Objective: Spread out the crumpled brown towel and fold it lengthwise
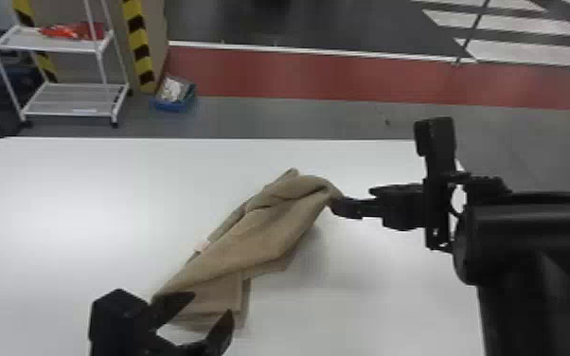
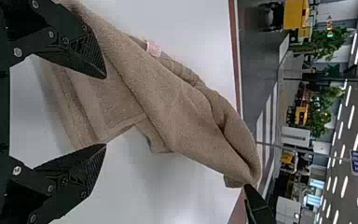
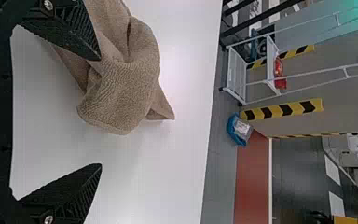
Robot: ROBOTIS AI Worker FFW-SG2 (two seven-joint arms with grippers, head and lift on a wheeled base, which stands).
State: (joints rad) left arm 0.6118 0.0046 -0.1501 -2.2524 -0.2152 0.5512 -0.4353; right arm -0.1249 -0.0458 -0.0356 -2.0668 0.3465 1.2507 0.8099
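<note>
The brown towel lies bunched in a diagonal strip on the white table, one flatter layered end near my left gripper and a rounded, folded end by my right gripper. In the left wrist view, my left gripper stands open, one finger over the layered end of the towel. Open too, my right gripper in its wrist view has one finger close against the bunched end of the towel; whether they touch, I cannot tell. A small pale tag sits on the towel's edge.
White tabletop surrounds the towel, and its far edge runs behind. Beyond it on the floor stand a white shelf rack and a blue container. The right arm extends over the table's right side.
</note>
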